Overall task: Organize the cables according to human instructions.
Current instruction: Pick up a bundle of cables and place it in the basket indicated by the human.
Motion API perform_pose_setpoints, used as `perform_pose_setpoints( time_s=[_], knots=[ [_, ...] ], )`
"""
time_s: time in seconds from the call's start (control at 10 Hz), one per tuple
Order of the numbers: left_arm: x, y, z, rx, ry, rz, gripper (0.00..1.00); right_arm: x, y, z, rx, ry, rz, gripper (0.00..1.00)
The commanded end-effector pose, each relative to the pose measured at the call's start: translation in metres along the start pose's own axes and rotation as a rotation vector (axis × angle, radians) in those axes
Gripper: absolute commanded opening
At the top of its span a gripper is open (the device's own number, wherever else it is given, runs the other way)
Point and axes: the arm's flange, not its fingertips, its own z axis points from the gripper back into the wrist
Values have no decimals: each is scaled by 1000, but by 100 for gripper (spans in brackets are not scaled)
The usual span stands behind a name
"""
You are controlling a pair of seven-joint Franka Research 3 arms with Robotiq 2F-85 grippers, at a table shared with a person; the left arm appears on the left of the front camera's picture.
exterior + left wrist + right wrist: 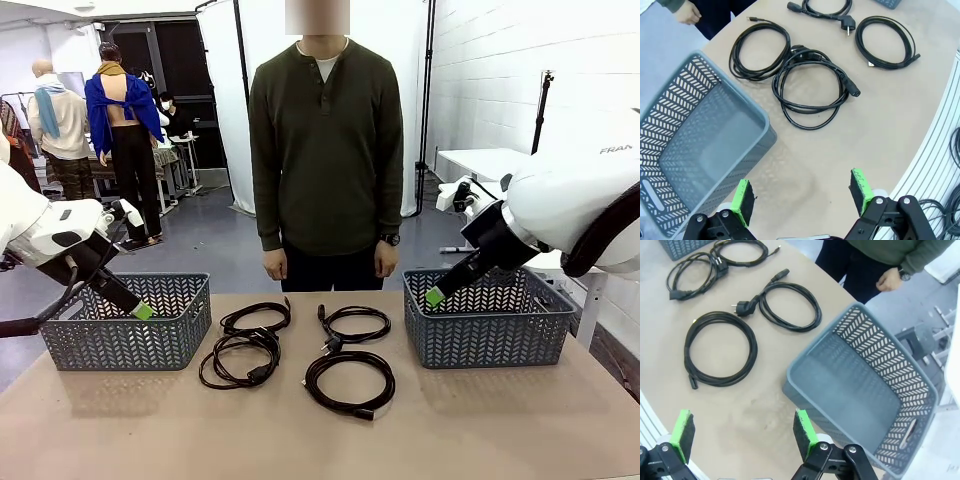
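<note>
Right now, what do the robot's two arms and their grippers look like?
The left arm and right arm have smooth, rounded white shells; the right arm carries grey lettering starting FRA and a thick black hose. The left gripper and right gripper are black, two-fingered, tipped with bright green pads.

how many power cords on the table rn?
2, both on the table between left basket and right basket: near-left cord, far-right cord. Basket floors partly hidden.

The table (500,425) holds four cables (262,340) between two grey baskets (120,345)
</note>
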Motion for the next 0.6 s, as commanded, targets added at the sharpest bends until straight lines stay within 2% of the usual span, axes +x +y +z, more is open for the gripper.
perform_pose_setpoints(
  time_s=[0.0,0.5],
  knots=[
    [-1,1,0,-6,-3,10,100,-3,1,-2,10,-3,-1,100],
    [-1,1,0,-6,-3,10,100,-3,1,-2,10,-3,-1,100]
  ],
)
